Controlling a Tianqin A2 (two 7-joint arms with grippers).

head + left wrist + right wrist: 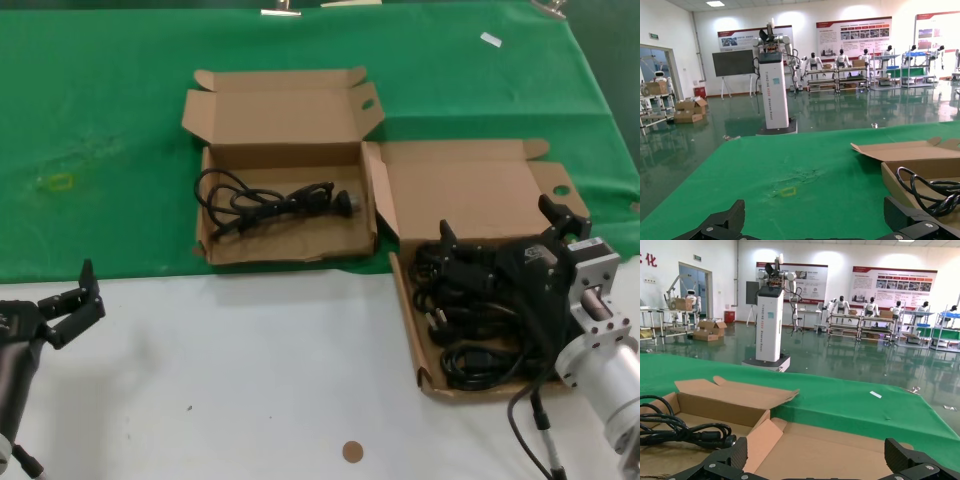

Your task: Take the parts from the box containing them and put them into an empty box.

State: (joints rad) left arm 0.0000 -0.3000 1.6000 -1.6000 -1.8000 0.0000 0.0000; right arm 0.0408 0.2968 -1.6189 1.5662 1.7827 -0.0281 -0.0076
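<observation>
Right claw point(505, 228): over the right box, fingers spread wide, nothing pinched. One fingertip point(447, 232) sits above the cord pile, the other point(556, 210) nearer the box's far flap. Arm comes in from the near-right corner.
Cord pile point(470, 320): black cords w/ plugs, tangled loops, directly under and just near-side of the right claw; fills the near half of the right box.
Right box point(470, 190): cardboard, lid flaps open, open lid showing beyond the claw. Straddles the edge between green cloth and white table.
Left box point(285, 240): to the left of and beyond the right claw, touching the right box at one flap. Open, lid folded back at the far side.
Single cord point(265, 203): lies loose in the left box, plug end pointing toward the right claw's side. Also seen in right wrist view point(685, 432), apart from the claw.
Left claw point(75, 305): well left of both boxes, low over the white table, fingers apart, holding nothing; idle.
Green cloth point(100, 120): covers the far part of the table, beyond both claws.
White table point(250, 380): near part, between the two claws.
Small brown disc point(352, 452): on the white table, near side, between the claws, closer to the right one.
</observation>
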